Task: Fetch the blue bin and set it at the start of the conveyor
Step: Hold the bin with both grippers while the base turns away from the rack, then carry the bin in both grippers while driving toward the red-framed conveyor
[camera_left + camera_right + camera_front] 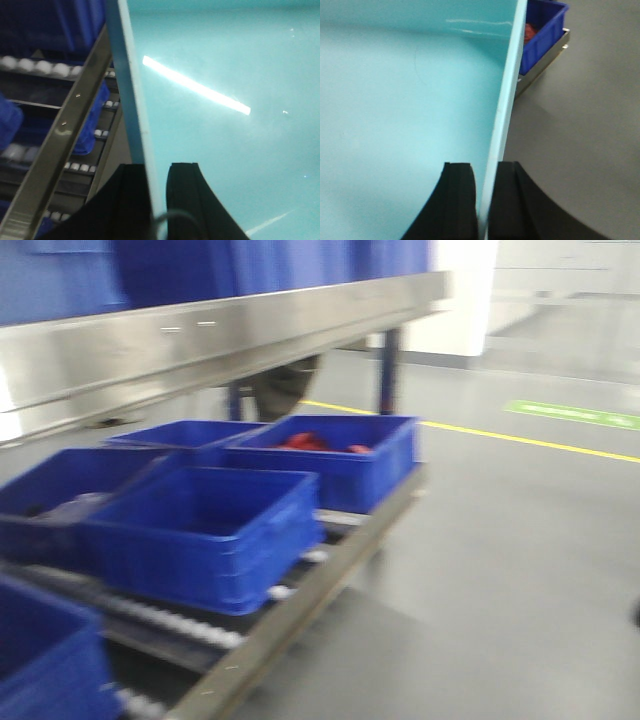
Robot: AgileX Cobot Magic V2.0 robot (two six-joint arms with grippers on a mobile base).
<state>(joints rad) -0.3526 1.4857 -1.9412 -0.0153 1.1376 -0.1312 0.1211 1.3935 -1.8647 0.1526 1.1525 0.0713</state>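
Widest of all, grey floor [500, 570] from 12 round to 5 o'clock of the front view, crossed by a yellow line [520, 438] toward 2 o'clock. Next in bulk, a stainless steel shelf rail [220, 340] slanting across 10 to 12 o'clock, above a roller rack [190, 625] running down to 7 o'clock. Filling both wrist views, the blue bin [225, 65], pale turquoise and smooth inside, carried between the two arms just beside the rack: rack at 9 o'clock of it in the left wrist view, bare floor at 3 o'clock in the right. On the rollers, dark blue bins [205, 530] packed close together at 8 to 9 o'clock, blurred. At 6 o'clock of the left wrist view, the left gripper [156, 172], pinched onto the blue bin's thin upright wall, one black finger inside, one outside. Likewise at 6 o'clock of the right wrist view, the right gripper [484, 172], clamped on the opposite wall, a finger against each face. Smallest, red items [310, 443] inside the farthest dark blue bin near centre, and a streak of reflected light [195, 90] on the blue bin's inner surface.
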